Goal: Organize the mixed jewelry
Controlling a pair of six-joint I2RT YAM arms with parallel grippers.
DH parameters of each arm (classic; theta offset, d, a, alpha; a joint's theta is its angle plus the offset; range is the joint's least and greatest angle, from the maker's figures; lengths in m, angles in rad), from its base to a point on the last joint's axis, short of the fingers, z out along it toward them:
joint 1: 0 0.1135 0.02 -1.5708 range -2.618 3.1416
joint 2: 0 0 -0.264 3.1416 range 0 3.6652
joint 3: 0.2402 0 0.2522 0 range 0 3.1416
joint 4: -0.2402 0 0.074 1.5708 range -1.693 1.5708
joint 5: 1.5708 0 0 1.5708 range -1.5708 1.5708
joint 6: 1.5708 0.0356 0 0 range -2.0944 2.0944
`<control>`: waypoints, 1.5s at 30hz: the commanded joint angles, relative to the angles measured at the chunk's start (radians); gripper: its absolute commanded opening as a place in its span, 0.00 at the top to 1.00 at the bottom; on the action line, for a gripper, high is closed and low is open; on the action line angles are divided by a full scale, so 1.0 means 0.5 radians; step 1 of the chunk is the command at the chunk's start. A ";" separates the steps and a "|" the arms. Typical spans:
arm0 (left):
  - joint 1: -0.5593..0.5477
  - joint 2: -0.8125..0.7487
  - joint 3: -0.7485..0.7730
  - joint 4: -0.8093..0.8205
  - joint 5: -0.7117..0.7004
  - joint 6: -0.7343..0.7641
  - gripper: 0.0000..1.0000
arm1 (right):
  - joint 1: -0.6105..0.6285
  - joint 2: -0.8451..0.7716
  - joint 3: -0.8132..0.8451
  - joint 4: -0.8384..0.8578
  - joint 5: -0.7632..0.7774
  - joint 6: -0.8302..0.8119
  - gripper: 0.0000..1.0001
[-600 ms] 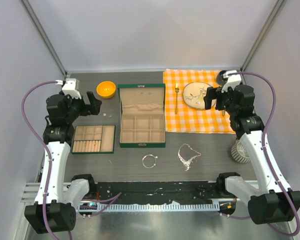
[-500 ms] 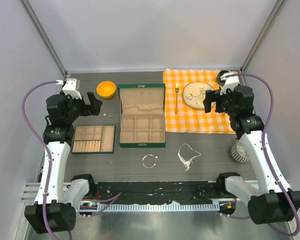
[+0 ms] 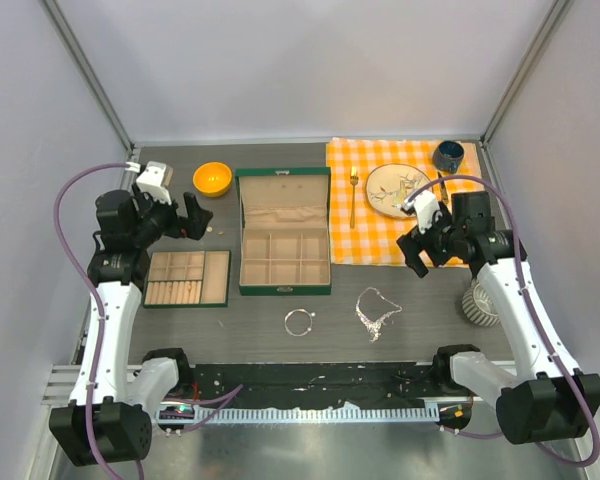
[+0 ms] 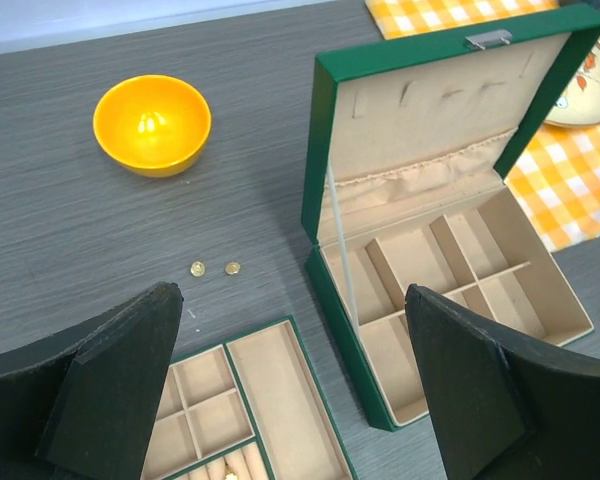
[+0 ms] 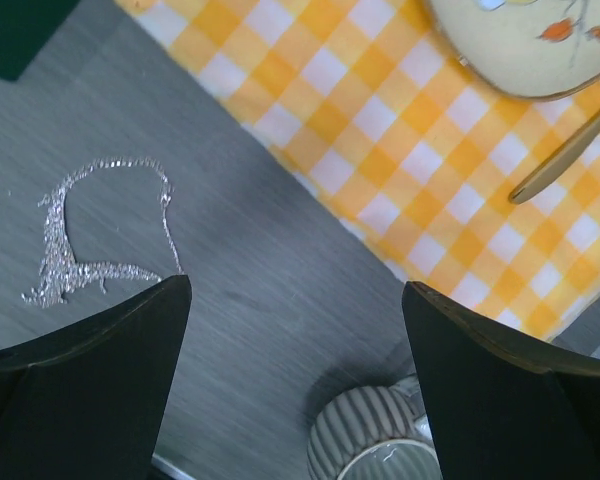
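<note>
Nothing is sorted yet, and I think the first pick is just starting. The right gripper [image 5: 295,290] hangs over the near edge of the orange checked cloth [image 3: 380,240], right of middle in the top view. Its two black fingers are spread wide and hold nothing. The silver necklace [image 5: 70,273] lies on the dark wood-look table [image 3: 430,310], down and to the left of that gripper. It is a fine, sparkly chain dropped in a loose loop with a bunched tail. To me the next move is to come down over the bunched part, pinch it and lift slowly, because a chain this thin will sag and may slip. The thin round bangle [image 3: 287,322] lies flat near the bottom middle, left of the necklace. Two tiny round studs [image 4: 197,268] sit near the orange bowl [image 3: 212,179] at the upper left. The left gripper [image 4: 295,295] hovers above them, also wide open and empty. The green jewelry box [image 3: 284,290] stands open in the middle, with soft beige squares inside. A matching green tray [image 3: 216,277] lies left of it. A gold fork [image 3: 353,195] and a painted plate [image 3: 392,190] rest on the cloth. A ribbed grey cup [image 5: 365,440] stands at the right edge.
</note>
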 commanded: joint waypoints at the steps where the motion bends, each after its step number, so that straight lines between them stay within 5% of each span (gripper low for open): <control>1: 0.014 0.011 0.015 -0.037 0.195 0.101 0.00 | 0.029 0.042 -0.092 -0.228 -0.028 -0.370 0.08; 14: -0.051 0.020 0.036 -0.101 0.250 0.172 0.00 | 0.526 0.330 -0.451 0.180 0.184 -0.146 0.26; 45: -0.048 0.036 -0.019 -0.031 0.247 0.150 0.00 | 0.659 0.505 -0.553 0.432 0.248 -0.039 0.39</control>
